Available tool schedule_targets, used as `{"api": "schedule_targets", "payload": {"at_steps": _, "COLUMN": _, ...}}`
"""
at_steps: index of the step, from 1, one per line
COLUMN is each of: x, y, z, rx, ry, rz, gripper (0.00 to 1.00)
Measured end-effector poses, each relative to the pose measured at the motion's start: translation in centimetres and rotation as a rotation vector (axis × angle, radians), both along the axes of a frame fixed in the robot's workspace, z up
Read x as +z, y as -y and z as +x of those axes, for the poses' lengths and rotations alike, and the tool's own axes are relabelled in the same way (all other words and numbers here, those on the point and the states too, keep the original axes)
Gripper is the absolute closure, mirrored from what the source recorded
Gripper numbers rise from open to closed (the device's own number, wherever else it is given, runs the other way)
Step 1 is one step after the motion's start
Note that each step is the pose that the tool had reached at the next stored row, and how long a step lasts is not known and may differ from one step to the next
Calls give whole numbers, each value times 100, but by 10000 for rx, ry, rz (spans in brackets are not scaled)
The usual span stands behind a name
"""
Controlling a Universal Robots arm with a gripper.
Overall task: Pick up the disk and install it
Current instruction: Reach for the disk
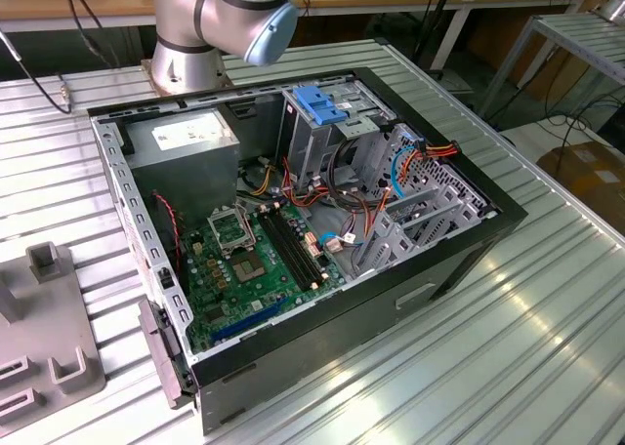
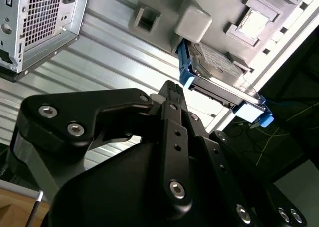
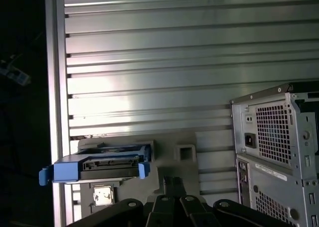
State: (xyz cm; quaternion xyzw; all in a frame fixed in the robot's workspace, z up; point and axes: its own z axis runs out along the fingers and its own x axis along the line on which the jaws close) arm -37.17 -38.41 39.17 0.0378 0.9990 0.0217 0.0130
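My claw, pressed together and empty, hangs near the disk, which sits on a grey fixture atop the ribbed metal table.

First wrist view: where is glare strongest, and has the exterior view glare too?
First wrist view: a white patch washes out the table near the disk; beyond the table edge it is dark. Exterior view: softer streaks on the table at the exterior view's right.
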Motion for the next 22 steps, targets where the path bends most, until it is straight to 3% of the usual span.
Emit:
{"api": "schedule_targets", "payload": {"at_steps": 3, "x": 0, "y": -14, "z": -82, "rx": -1, "ry": -1, "rz": 0, "gripper": 90}}
{"api": "schedule_targets", "payload": {"at_steps": 6, "x": -6, "y": -44, "z": -235, "rx": 0, "ry": -4, "rz": 1, "gripper": 90}}
{"api": "schedule_targets", "payload": {"at_steps": 7, "x": -11, "y": -67, "z": -336, "rx": -1, "ry": -34, "rz": 0, "gripper": 90}}
{"api": "schedule_targets", "payload": {"at_steps": 8, "x": -15, "y": -73, "z": -382, "rx": -1, "ry": -45, "rz": 0, "gripper": 90}}
{"api": "schedule_targets", "payload": {"at_steps": 18, "x": -46, "y": -94, "z": -791, "rx": 0, "ry": -263, "rz": 1, "gripper": 90}}
{"api": "schedule_targets", "payload": {"at_steps": 22, "x": -48, "y": -94, "z": -960, "rx": -2, "ry": -317, "rz": 0, "gripper": 90}}
